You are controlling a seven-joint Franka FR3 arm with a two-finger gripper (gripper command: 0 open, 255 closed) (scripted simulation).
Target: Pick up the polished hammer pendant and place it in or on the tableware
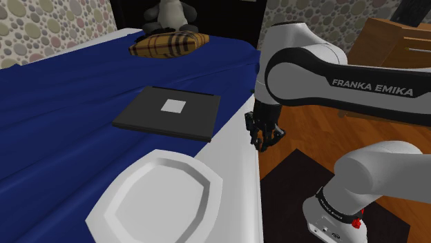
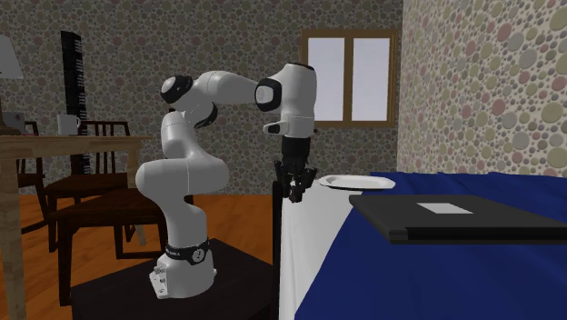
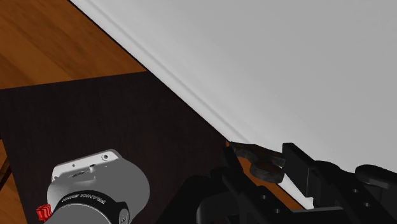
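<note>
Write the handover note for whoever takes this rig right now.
Gripper: shut on the small dark hammer pendant, in the air just off the side of the blue-covered bed.
White plate: bare, on the bed near the stand.
Done: pendant looks picked up.
Left: carry it over the plate, lower, release.

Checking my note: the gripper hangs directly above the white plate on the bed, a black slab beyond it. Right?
Not quite. The gripper, shut on a small dark pendant, hangs off the side of the bed, not above the white plate; the shoulder view shows it. The black slab does lie beyond the plate.
</note>
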